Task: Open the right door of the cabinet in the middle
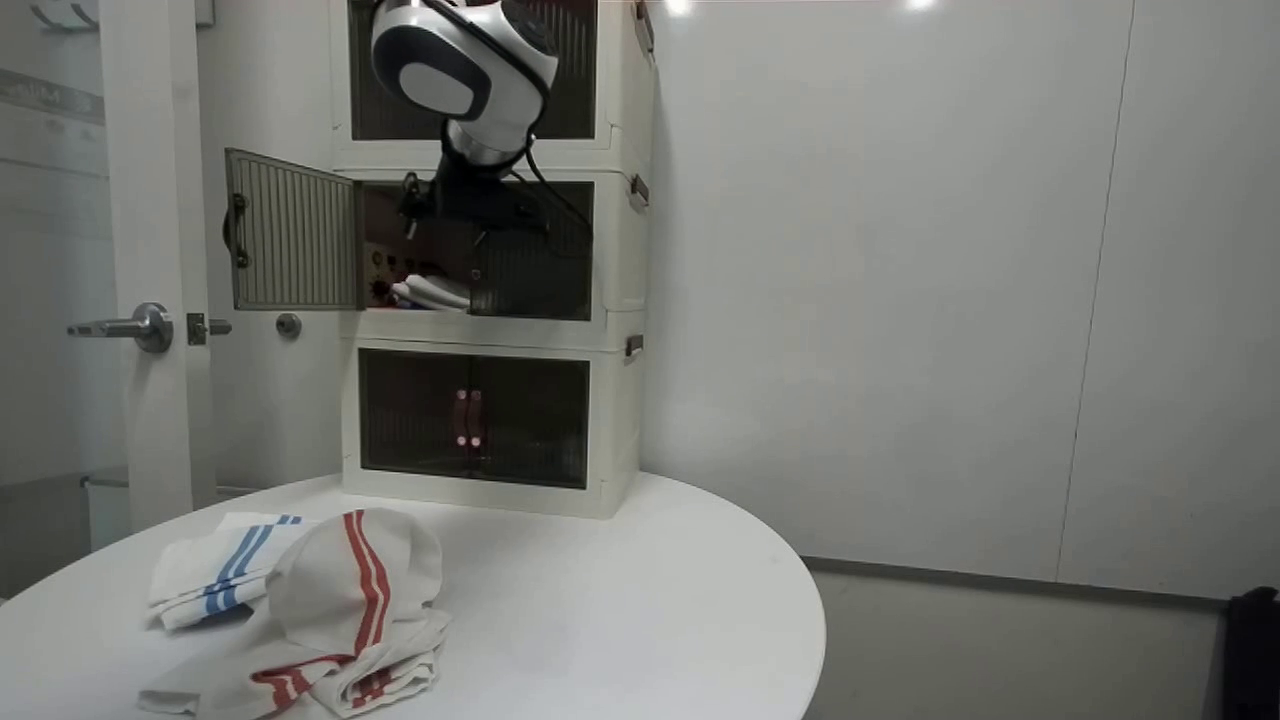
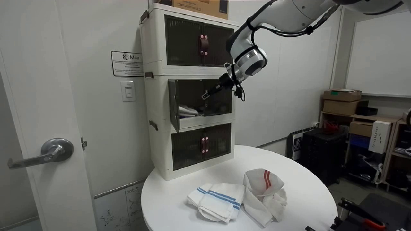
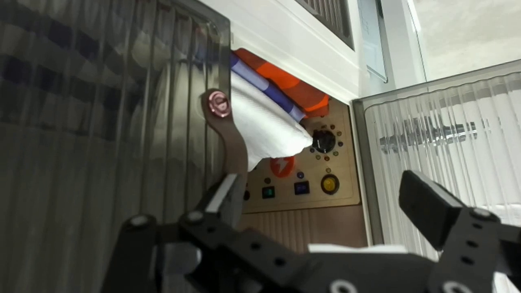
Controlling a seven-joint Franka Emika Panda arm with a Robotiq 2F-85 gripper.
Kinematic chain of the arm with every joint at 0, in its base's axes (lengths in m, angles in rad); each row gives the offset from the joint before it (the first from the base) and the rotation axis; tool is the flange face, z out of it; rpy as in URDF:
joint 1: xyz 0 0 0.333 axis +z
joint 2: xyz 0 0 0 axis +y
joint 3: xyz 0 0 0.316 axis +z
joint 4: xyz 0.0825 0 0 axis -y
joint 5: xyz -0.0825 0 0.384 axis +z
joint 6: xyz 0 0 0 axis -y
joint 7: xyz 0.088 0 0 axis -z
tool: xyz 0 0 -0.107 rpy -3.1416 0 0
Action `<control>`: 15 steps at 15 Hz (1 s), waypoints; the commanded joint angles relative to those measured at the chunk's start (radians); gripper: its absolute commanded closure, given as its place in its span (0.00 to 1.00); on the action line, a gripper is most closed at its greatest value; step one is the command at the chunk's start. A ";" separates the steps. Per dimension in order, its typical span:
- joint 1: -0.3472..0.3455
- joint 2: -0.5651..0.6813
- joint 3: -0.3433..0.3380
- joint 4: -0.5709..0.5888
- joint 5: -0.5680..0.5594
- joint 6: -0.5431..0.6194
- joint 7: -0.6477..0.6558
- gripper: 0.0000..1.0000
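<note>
While its twin, the left door (image 1: 297, 235), stands swung out, the right door (image 1: 550, 280) of the middle cabinet (image 1: 475, 330) appears shut in an exterior view. My pincer (image 1: 446, 234) hangs in front of the cabinet, near the right door's inner edge, its black body hiding the upper part of that door.

In an exterior view my fingers (image 2: 212, 90) slant down toward the inner edge of the right door, level with the middle tier. Below, on the round table (image 2: 167, 194), lie a blue-striped cloth (image 2: 221, 200) and a red-striped cloth (image 2: 257, 186).

In the wrist view I see my two fingers spread wide apart. The right door fills the left side, and its brown handle (image 3: 234, 142) runs down behind one of them; whether the two touch, I cannot tell. My other finger overlaps the left door's ribbed pane. Inside the cabinet show a white cloth (image 3: 268, 126), an orange item (image 3: 285, 79) and a panel of knobs and switches (image 3: 346, 154).
</note>
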 commanded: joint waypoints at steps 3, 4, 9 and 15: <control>-0.036 0.002 0.001 0.009 -0.028 -0.010 0.020 0.00; -0.043 0.007 0.002 0.014 -0.025 -0.015 0.019 0.00; -0.055 0.037 0.013 0.049 -0.022 -0.042 0.017 0.07; -0.048 0.062 0.025 0.072 -0.032 -0.079 0.021 0.45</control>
